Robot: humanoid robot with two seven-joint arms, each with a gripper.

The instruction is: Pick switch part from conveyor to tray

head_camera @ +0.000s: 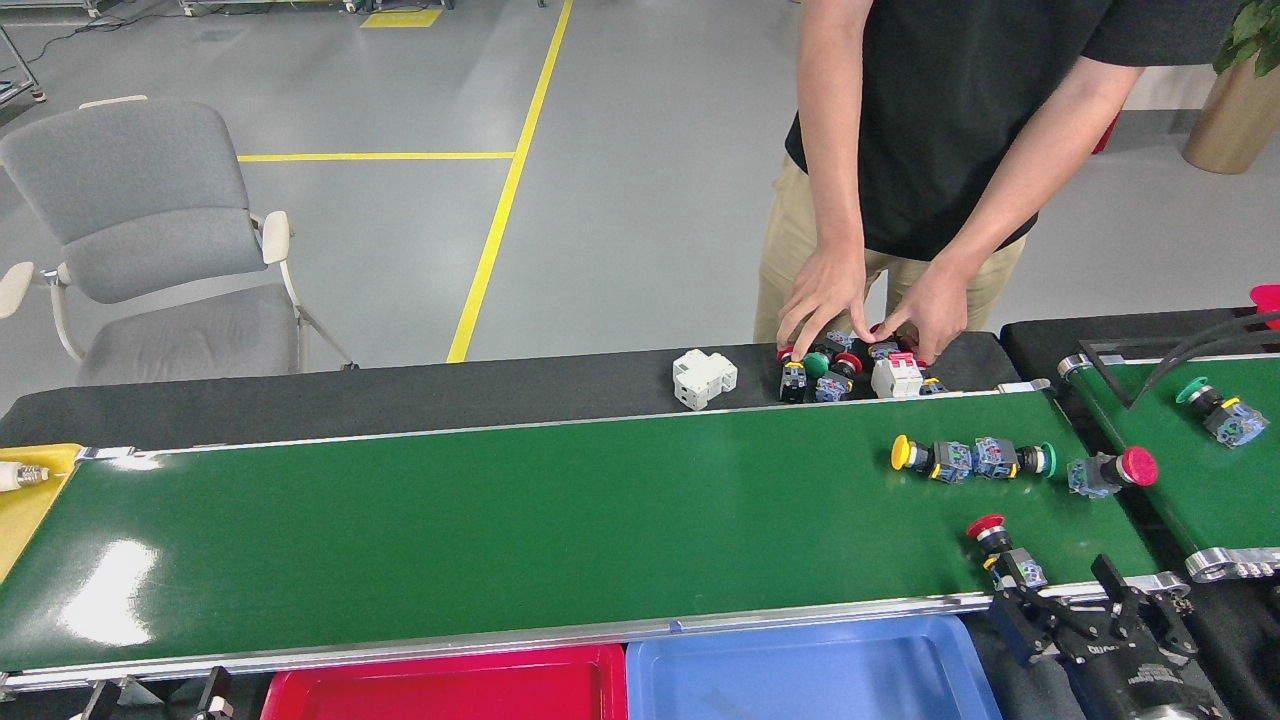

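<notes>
Before us the conveyor, a long glossy green belt with thin silver rails, runs across the whole view. A person in a black shirt stands behind it, both hands down on a cluster of parts on the black strip beyond the far rail. At the near edge lie our trays, the blue tray beside the red tray, both showing bare floors. A grey chair stands far left.

Our right gripper sits low right, just past the belt's near rail, its black fingers spread apart and holding nothing. Our left gripper's fingers just show at the bottom left edge.

On the belt's right end, a red-capped switch part lies just beside that gripper's fingers. Farther back lie a yellow-capped switch and a green-capped switch end to end, with a second red-capped switch at the belt's right edge.
</notes>
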